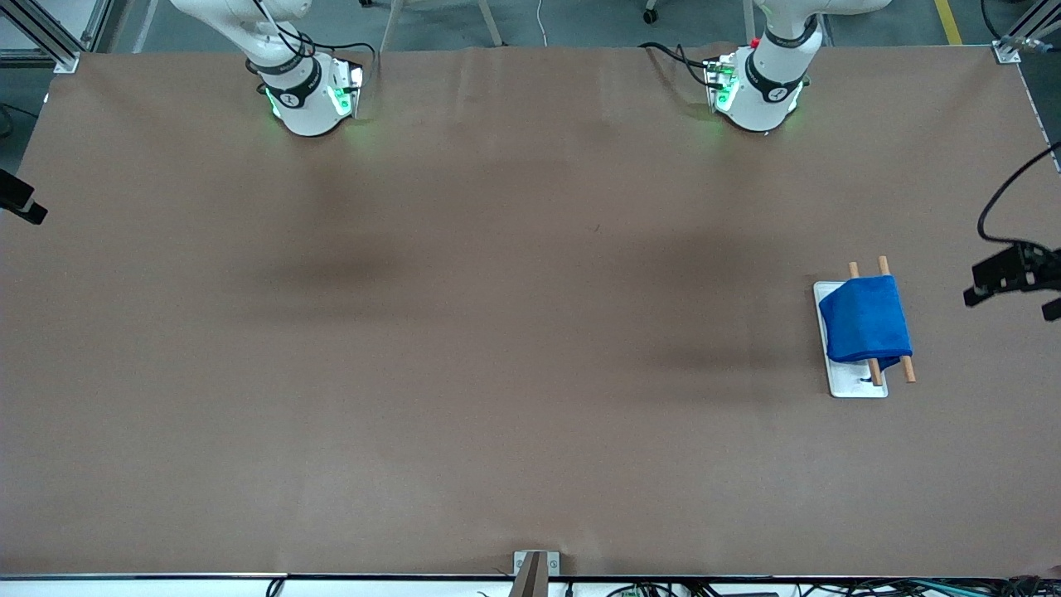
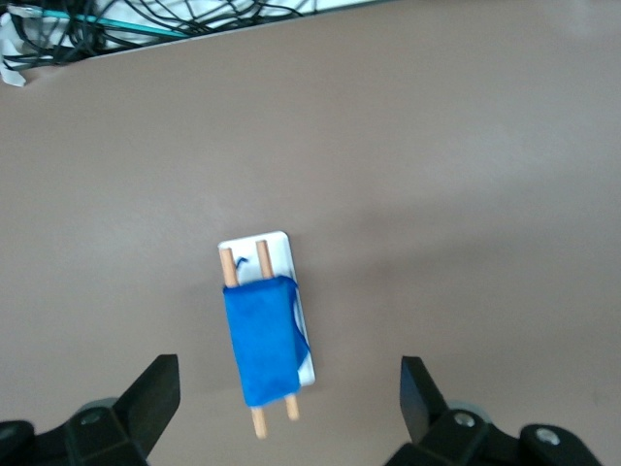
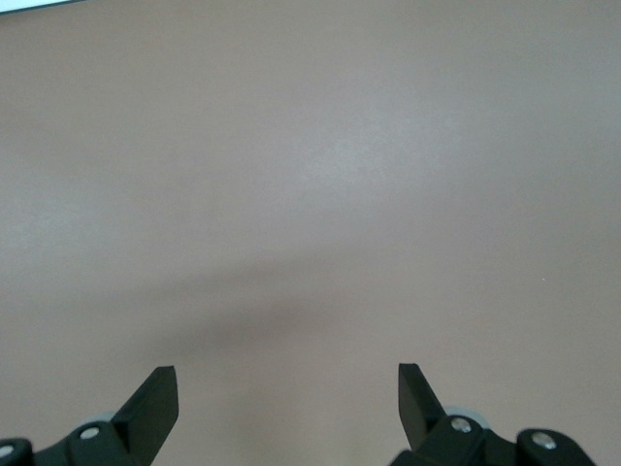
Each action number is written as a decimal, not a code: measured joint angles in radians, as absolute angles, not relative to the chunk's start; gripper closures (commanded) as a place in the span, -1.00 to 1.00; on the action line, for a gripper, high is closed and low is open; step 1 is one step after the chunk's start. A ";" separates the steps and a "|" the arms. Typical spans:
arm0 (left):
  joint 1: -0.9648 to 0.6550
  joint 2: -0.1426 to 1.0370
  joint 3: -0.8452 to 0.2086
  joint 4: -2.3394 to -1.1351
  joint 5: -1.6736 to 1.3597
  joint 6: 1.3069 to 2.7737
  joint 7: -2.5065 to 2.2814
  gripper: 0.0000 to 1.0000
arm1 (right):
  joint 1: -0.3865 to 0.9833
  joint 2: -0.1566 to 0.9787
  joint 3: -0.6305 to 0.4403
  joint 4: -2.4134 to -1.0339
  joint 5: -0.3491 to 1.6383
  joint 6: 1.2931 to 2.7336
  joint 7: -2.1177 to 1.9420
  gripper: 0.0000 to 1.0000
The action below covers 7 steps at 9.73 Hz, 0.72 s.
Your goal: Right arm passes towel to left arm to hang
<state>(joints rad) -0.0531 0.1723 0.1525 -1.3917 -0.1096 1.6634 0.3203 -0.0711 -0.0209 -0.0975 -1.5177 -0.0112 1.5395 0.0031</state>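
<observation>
The blue towel (image 1: pixel 864 319) hangs draped over the two wooden rods (image 1: pixel 909 371) of a small rack with a white base (image 1: pixel 854 386), toward the left arm's end of the table. In the left wrist view the towel (image 2: pixel 260 340) and the rack's base (image 2: pixel 277 248) lie well below my left gripper (image 2: pixel 288 374), which is open, empty and high over them. My right gripper (image 3: pixel 286 374) is open and empty, high over bare brown table. My left gripper shows in the front view.
The two arm bases (image 1: pixel 311 91) (image 1: pixel 758 87) stand along the table's edge farthest from the front camera. My left gripper juts in beside the rack, a black part at the right arm's end. Cables (image 2: pixel 146 24) lie past the table edge.
</observation>
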 measured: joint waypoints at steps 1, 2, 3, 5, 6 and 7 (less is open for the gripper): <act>-0.053 0.133 0.136 -1.391 -0.108 1.628 0.318 -1.00 | -0.071 -0.021 -0.098 -1.518 -0.011 1.539 0.003 -1.00; -0.053 0.092 0.123 -1.390 -0.108 1.581 0.294 -1.00 | -0.071 -0.021 -0.098 -1.518 -0.011 1.539 0.003 -1.00; -0.051 0.052 0.111 -1.390 -0.107 1.524 0.246 -1.00 | -0.072 -0.021 -0.098 -1.518 -0.011 1.539 0.003 -1.00; -0.043 -0.022 0.065 -1.403 -0.093 1.460 0.137 -1.00 | -0.072 -0.021 -0.097 -1.518 -0.011 1.539 0.003 -1.00; -0.042 -0.040 0.040 -1.416 -0.077 1.452 0.104 -1.00 | -0.072 -0.021 -0.098 -1.518 -0.011 1.538 0.003 -1.00; -0.042 -0.044 0.023 -1.425 -0.066 1.449 0.087 -1.00 | -0.072 -0.021 -0.098 -1.518 -0.011 1.538 0.003 -1.00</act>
